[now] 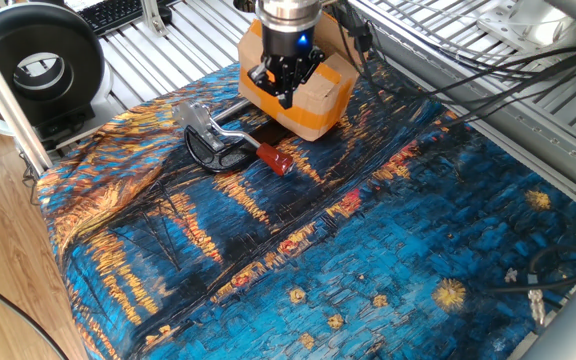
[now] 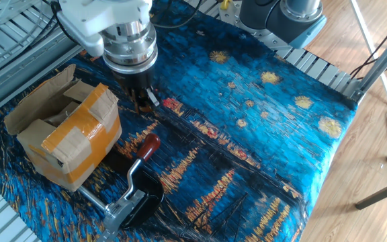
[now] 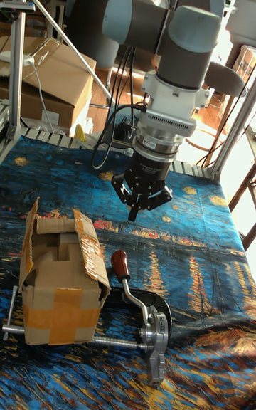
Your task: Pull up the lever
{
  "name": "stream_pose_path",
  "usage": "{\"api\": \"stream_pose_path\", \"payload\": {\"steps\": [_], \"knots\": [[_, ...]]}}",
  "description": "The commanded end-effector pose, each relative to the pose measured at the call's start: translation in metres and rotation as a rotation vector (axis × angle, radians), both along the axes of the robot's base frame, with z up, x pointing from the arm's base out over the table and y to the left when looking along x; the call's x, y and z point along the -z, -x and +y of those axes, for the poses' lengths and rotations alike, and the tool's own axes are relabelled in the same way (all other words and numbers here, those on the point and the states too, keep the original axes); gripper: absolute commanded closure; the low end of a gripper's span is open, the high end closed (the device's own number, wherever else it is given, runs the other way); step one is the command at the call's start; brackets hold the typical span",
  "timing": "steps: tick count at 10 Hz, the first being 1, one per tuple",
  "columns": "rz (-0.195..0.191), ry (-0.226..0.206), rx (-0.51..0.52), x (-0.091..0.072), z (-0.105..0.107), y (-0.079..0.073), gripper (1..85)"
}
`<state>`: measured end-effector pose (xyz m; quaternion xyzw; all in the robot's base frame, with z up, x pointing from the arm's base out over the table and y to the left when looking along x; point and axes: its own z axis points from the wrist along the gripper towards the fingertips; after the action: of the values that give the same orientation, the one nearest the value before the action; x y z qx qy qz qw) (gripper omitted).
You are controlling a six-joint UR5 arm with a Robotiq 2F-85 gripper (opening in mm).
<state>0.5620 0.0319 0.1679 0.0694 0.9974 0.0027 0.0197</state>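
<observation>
The lever lies low over its black curved base. Its thin silver rod runs from the silver bracket to a red-brown knob. The other fixed view shows the knob and bracket; the tall fixed view shows the knob below my arm. My gripper hangs fingers-down above the cloth, a little beyond the knob and beside the box. Its fingers look shut with nothing between them. It touches nothing.
An orange-taped cardboard box stands right next to the lever's base, on the blue and orange painted cloth. Metal slats and black cables lie beyond the cloth. A black round device sits at the far left.
</observation>
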Motion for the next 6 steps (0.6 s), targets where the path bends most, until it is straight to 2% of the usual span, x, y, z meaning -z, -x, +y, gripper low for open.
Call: {"api": "stream_pose_path", "payload": {"steps": [1,2,4,6], "knots": [[-0.006,-0.037,-0.023,0.009,0.016,-0.002,84.0],[-0.007,0.013,-0.057,0.009,0.008,-0.001,84.0],[-0.002,-0.031,-0.108,0.01,0.022,0.001,84.0],[0.001,-0.021,-0.138,0.014,0.025,0.004,83.0]]}}
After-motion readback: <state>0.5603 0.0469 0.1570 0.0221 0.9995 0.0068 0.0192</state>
